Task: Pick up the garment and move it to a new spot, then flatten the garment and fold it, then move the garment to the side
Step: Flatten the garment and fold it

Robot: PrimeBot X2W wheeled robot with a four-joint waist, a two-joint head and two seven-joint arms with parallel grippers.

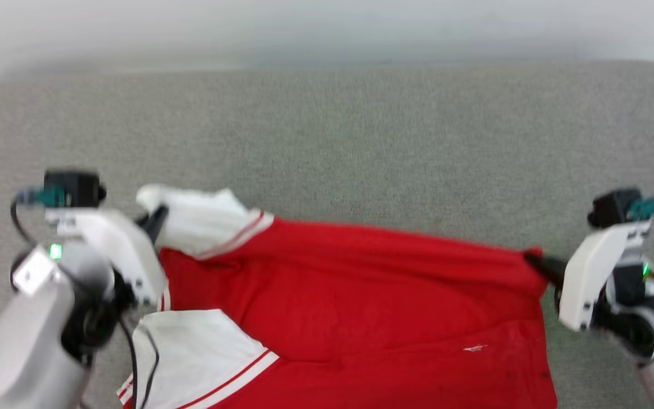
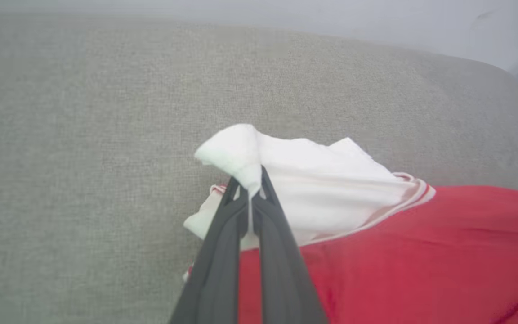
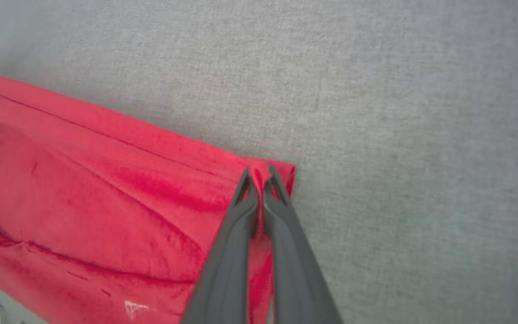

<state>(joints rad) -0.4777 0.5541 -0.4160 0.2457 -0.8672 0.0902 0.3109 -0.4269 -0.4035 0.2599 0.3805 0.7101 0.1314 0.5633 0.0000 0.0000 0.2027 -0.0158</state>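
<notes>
– checking our hold: the shirt (image 1: 361, 295) lies closest to us on the grey cushion (image 1: 327, 142), its red body stretched between both arms.
– yes. our left gripper (image 2: 250, 189) is pinched on the white sleeve (image 2: 313, 180), and our right gripper (image 3: 259, 184) is pinched on a red corner.
– then we should bring both ends down and back toward us, so that edge lands nearer to us.
– any lettering?
– only a small white mark (image 1: 474, 347) near the hem, too small to read.

One red-and-white garment (image 1: 361, 295), two grippers, left gripper (image 2: 250, 182) and right gripper (image 3: 259, 180), one grey fabric surface (image 1: 327, 142)
</notes>
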